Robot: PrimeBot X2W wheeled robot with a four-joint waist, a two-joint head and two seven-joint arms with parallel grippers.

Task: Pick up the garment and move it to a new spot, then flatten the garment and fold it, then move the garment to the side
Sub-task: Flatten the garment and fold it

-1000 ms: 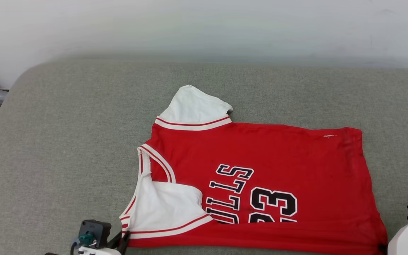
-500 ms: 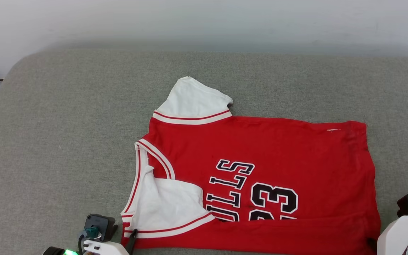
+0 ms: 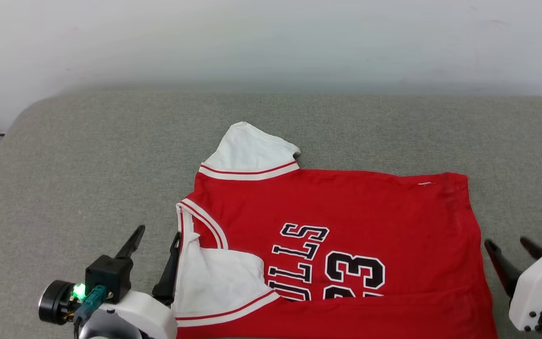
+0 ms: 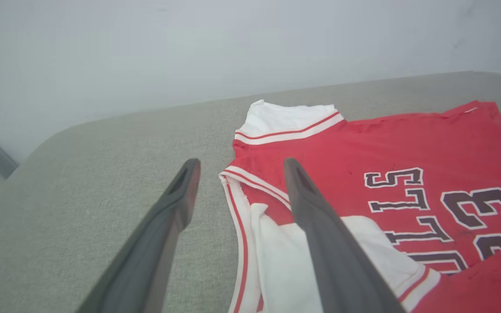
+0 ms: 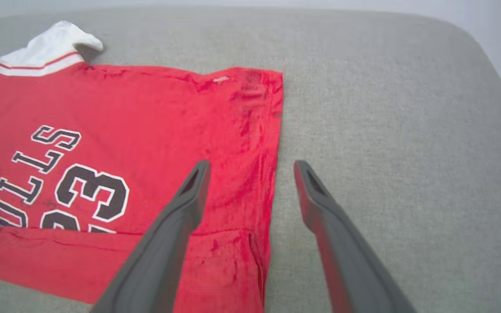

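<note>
At the near fold edge, left pincer (image 3: 159, 231) and right pincer (image 3: 506, 241) have just released and stand spread; garment (image 3: 346, 207) lies part-folded on grey padded tabletop (image 3: 87, 155), so first fold looks done.

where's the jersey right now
The garment lies on the grey cushion, centre-right in the head view, between the open left gripper at its collar end and the open right gripper at its hem.
</note>
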